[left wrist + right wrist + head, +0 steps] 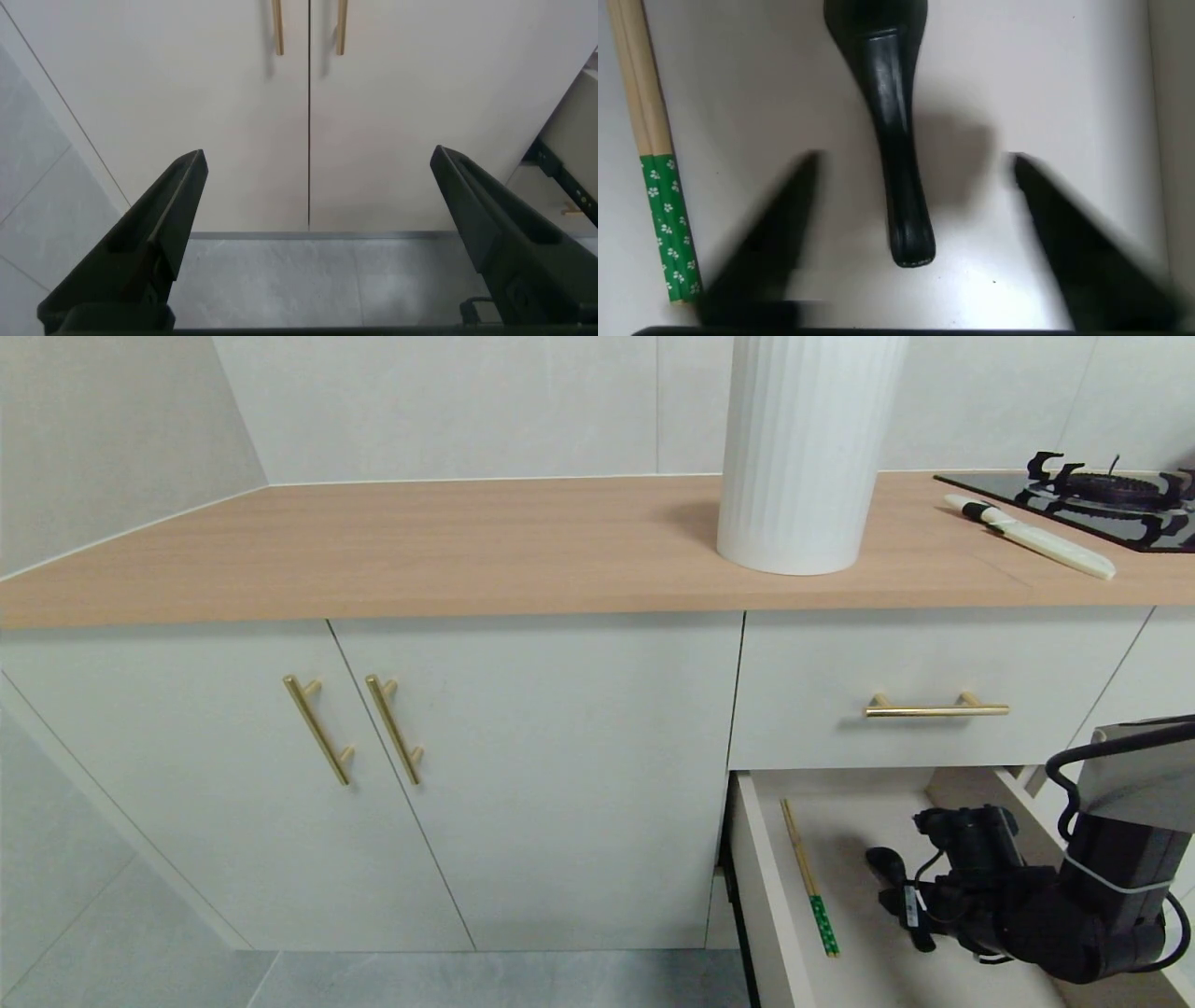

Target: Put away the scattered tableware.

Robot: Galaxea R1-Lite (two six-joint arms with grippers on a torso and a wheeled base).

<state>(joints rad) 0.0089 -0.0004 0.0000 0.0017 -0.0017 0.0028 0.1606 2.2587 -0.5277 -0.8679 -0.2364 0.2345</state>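
Right wrist view: I see right gripper (913, 168) spread wide, empty, above black spoon (896, 140) on drawer (840, 821) floor; spoon lies parallel to chopsticks (654, 168), bowl toward drawer back. Left gripper (318, 159) splayed too, holding nothing.

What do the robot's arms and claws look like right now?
The right arm is black with rounded joints, grey and boxy higher up, with looping black cables. The left claw and right claw each have two dark, flat, tapering fingers.
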